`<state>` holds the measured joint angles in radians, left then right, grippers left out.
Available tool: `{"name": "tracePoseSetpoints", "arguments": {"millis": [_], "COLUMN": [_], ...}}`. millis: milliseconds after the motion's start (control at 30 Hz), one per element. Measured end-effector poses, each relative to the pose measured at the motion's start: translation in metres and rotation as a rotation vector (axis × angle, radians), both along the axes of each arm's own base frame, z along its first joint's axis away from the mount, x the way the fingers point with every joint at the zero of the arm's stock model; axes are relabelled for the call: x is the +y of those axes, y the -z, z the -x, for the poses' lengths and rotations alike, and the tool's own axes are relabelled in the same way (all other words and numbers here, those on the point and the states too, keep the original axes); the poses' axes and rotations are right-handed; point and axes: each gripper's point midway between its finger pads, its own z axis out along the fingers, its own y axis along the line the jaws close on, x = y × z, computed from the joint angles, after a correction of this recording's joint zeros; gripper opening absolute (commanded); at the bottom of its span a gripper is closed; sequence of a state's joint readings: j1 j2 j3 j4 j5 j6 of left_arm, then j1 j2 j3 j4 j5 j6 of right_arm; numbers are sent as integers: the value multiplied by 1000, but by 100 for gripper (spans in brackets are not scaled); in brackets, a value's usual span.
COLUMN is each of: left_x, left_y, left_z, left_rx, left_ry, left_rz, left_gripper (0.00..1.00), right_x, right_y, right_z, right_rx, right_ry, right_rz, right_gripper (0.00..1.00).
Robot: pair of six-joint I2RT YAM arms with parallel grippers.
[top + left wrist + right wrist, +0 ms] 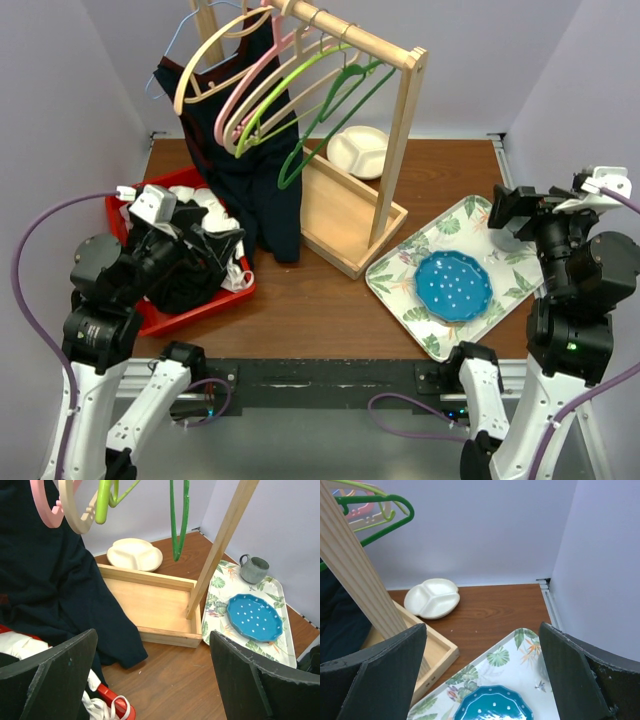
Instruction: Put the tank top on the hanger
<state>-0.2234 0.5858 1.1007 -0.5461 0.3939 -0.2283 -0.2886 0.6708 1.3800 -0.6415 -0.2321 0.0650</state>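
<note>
The dark navy tank top (262, 190) with dark red trim hangs at the left end of the wooden rack, its hem reaching the table. It also shows in the left wrist view (45, 580). The thin light-blue hanger (170, 48) is at the garment's top, on the rail's far left; I cannot tell how the straps sit on it. My left gripper (205, 250) is open and empty over the red basket, just left of the garment's hem; its wrist view shows the basket's edge beside the garment. My right gripper (512, 208) is open and empty over the floral tray, and also shows in its wrist view (482, 675).
The wooden rack (400, 140) holds cream, pink (245, 85) and green (330, 110) hangers above its box base (340, 215). A red basket (190, 310) holds white and black cloth. A white divided dish (358, 150) sits behind. The floral tray (400, 270) carries a blue plate (453, 285) and grey mug (253, 568).
</note>
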Motion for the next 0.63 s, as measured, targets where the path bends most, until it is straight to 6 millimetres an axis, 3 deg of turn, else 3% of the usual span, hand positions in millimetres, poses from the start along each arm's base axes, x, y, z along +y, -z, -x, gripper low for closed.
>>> {"name": "tracePoseSetpoints", "arguments": {"millis": [267,633], "left_x": [4,-8], "left_y": [-2,6], "left_z": [11,17], "left_rx": [-25,5], "left_ry": [-16,58], "left_rz": [-7,14], "left_gripper": [100,100], "right_x": [-1,0], "right_y": [13,17], "right_z": [0,-1], "right_rx": [51,63], "right_ry": [11,8], "right_rz": [-56,-81], "right_gripper": [99,99]}}
